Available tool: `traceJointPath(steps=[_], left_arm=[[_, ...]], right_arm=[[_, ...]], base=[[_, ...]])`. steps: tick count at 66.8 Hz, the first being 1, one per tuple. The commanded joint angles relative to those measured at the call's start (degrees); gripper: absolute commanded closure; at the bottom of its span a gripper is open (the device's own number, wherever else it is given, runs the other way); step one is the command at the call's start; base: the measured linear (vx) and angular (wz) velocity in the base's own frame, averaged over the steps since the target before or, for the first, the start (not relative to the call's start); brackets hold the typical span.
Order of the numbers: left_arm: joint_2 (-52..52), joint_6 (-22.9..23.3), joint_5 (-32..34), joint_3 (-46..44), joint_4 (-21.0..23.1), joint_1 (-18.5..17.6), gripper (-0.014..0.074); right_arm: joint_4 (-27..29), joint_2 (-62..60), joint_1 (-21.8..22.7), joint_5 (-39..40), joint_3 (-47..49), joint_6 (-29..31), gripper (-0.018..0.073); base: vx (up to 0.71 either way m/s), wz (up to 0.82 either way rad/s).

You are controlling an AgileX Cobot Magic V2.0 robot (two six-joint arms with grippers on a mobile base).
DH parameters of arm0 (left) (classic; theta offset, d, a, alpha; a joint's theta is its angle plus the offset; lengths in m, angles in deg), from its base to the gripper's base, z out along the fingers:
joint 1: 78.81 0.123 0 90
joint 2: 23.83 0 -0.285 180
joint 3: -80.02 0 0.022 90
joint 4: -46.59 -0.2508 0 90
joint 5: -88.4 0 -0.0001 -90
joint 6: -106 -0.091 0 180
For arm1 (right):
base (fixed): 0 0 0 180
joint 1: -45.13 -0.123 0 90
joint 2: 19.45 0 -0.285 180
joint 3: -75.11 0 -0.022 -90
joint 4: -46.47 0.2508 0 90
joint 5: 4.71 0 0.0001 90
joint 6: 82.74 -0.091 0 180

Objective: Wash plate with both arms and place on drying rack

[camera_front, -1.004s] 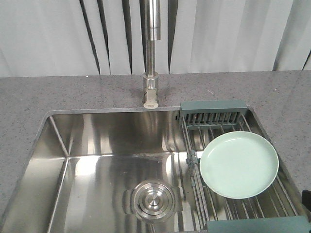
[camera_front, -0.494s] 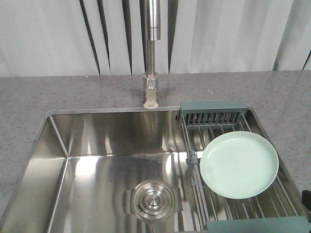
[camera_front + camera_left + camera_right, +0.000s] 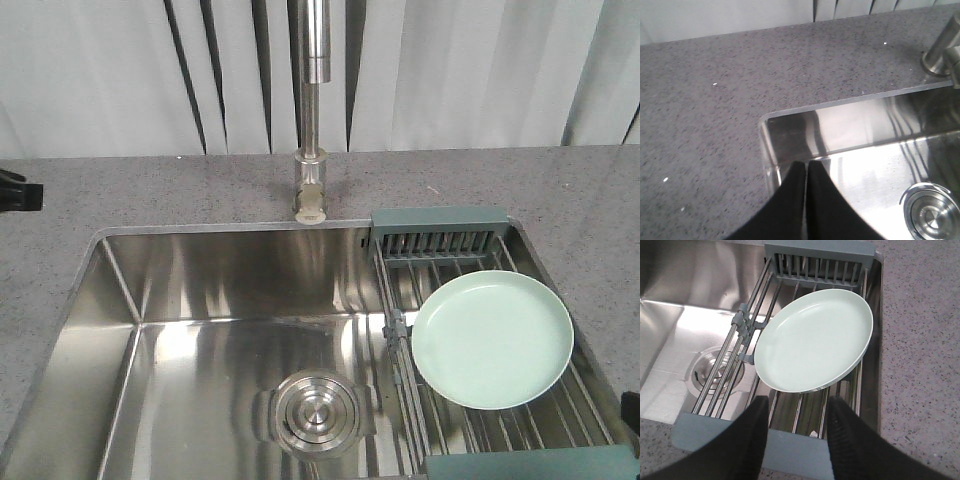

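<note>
The pale mint-green plate (image 3: pixel 492 340) lies flat on the drying rack (image 3: pixel 440 232), which spans the right side of the sink. In the right wrist view the plate (image 3: pixel 815 340) rests on the steel rods, just beyond the rack's near grey-green end piece (image 3: pixel 795 445). My right gripper (image 3: pixel 797 402) hovers open above that end piece, short of the plate's near rim and holding nothing. My left gripper (image 3: pixel 806 164) is shut and empty over the sink's left back corner. A black part of the left arm (image 3: pixel 15 192) shows at the front view's left edge.
A tall steel faucet (image 3: pixel 312 110) stands behind the sink at centre. The round steel drain (image 3: pixel 313 410) sits in the basin floor (image 3: pixel 200 360). Grey speckled countertop (image 3: pixel 120 195) surrounds the sink, and pale curtains hang behind it.
A black part of the left arm has come into the front view at its left edge. The plate and rack have not moved.
</note>
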Motion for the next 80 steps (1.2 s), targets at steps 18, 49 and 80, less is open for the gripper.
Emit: traceJointPath(steps=[18, 49, 80], left_arm=[[-11.7, -37.1, 0.0, -4.9, 33.0, -0.1, 0.0604], [-23.9, -74.9, -11.5, -5.6, 65.3, -2.9, 0.0604], [-36.8, -78.8, -20.5, -20.7, 64.9, -9.7, 0.0604]], right_arm=[[0.1, 0.2, 0.1, 3.6, 1.5, 0.2, 0.0279], [0.1, 0.2, 0.1, 3.6, 1.5, 0.2, 0.0279], [0.1, 0.2, 0.1, 3.6, 1.5, 0.2, 0.0279]], base=[[0.00, 0.00], [0.00, 0.00], [0.00, 0.00]])
